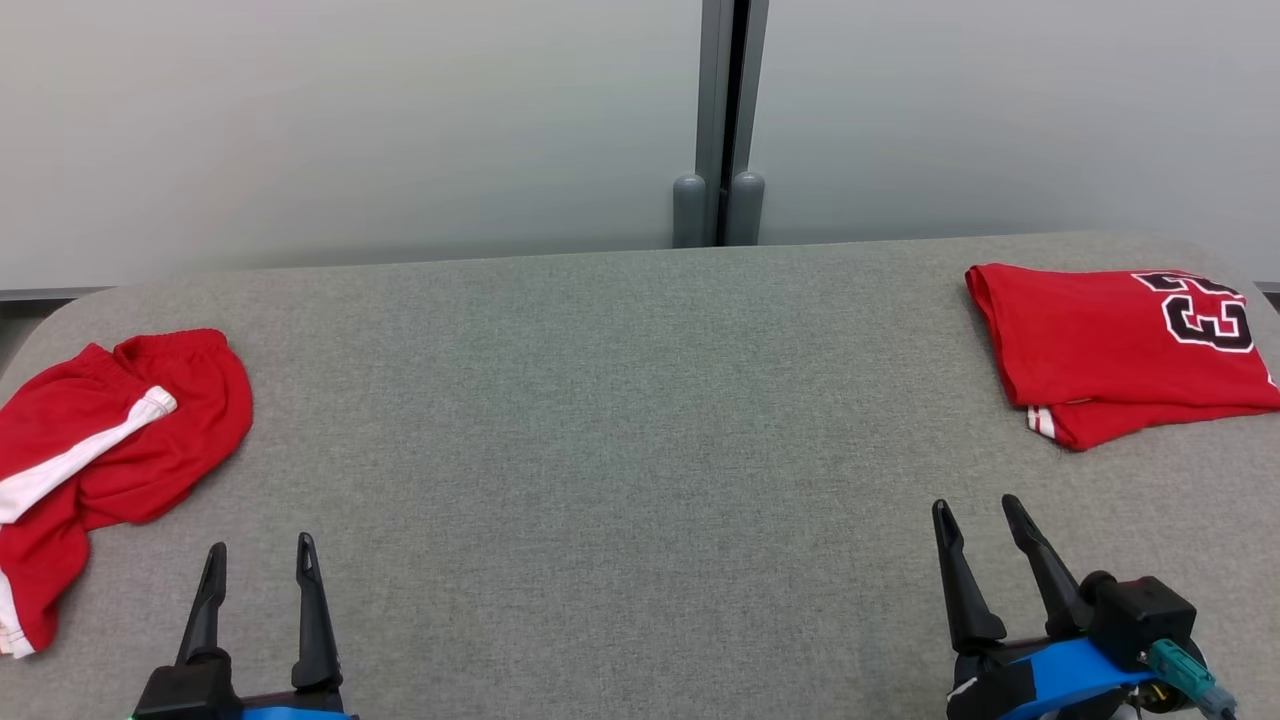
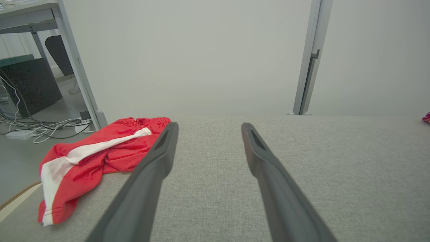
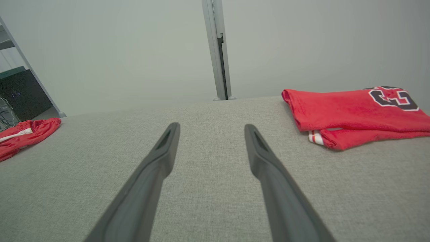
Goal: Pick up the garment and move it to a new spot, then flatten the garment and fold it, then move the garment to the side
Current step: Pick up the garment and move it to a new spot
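A crumpled red garment (image 1: 120, 440), shorts with a white side stripe, lies at the left edge of the grey table (image 1: 620, 420). In the left wrist view the garment (image 2: 100, 151) sits left of the fingers. My left gripper (image 1: 261, 545) hovers open and empty near the front edge, just right of the shorts; in its own view the left gripper (image 2: 209, 126) stands wide apart over bare fabric. My right gripper (image 1: 975, 503) is open and empty at the front right, and the right gripper (image 3: 211, 125) points over bare table.
A folded red jersey (image 1: 1120, 345) with a black number lies at the table's far right, also the jersey (image 3: 352, 114) right of my right fingers. A grey partition post (image 1: 725, 120) stands behind the table. Cables (image 2: 37, 127) and a desk sit on the floor left.
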